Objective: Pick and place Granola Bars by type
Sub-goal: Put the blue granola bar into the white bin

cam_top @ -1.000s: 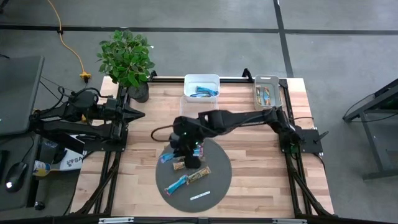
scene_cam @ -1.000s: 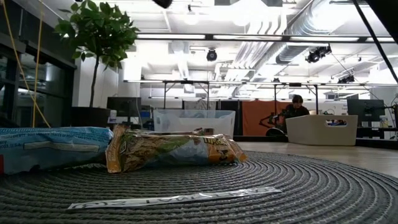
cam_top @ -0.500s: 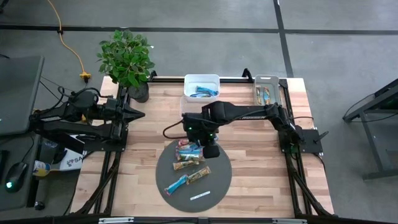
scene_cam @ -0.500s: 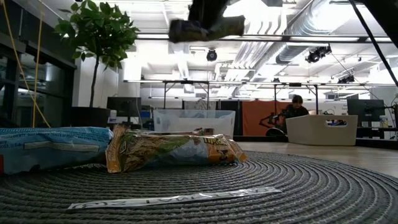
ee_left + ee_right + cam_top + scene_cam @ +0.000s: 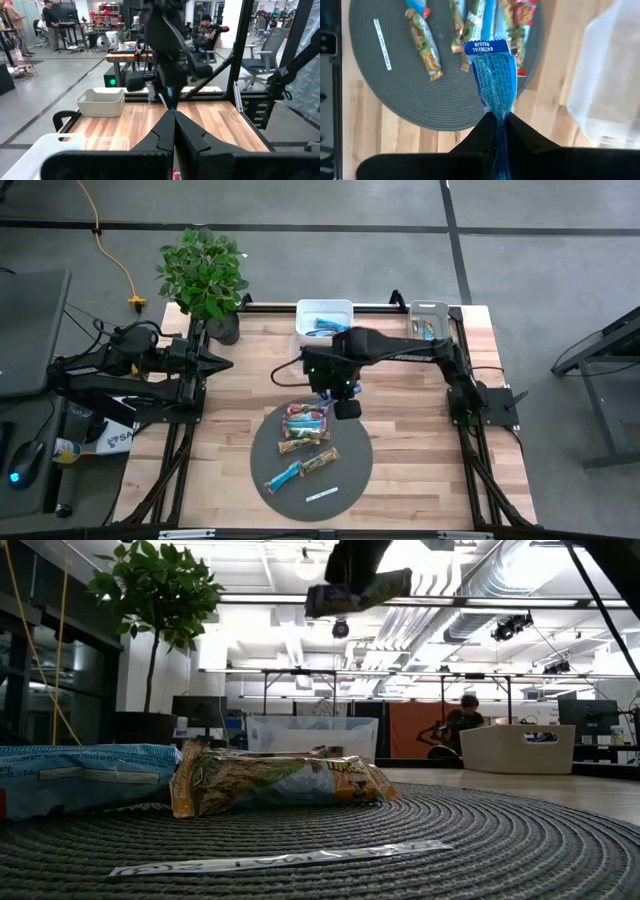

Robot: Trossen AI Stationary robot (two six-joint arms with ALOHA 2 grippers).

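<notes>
My right gripper [image 5: 498,116] hangs over the mat's far edge, pointing down, shut on a blue granola bar [image 5: 492,75], which also shows high up in the low view [image 5: 357,590]. Several more bars lie flat on the round grey mat [image 5: 345,470]: red-pink and blue ones [image 5: 303,418], tan-and-green ones [image 5: 320,462] and a blue one [image 5: 283,476]. A tan-and-green bar [image 5: 280,782] and a blue bar [image 5: 85,775] lie close to the low camera. My left gripper [image 5: 174,116] waits shut at the table's left side. My right gripper pinches the blue bar by one end [image 5: 497,111] between its two fingers, coming from above. The rest of the wrapper sticks out past the fingertips to its printed end [image 5: 487,48]. The bar is lifted clear of the mat.
A white bin [image 5: 324,312] holding blue bars stands at the far edge just beyond my right gripper. A grey bin [image 5: 430,310] with bars stands at the far right corner. A potted plant [image 5: 205,275] occupies the far left corner. A thin white strip [image 5: 322,494] lies on the mat's near side.
My right gripper has moved from over the mat's bars and gone toward the far edge and the white bin, tipping to point more steeply down. The blue bar has gone with it, clear of the mat.
</notes>
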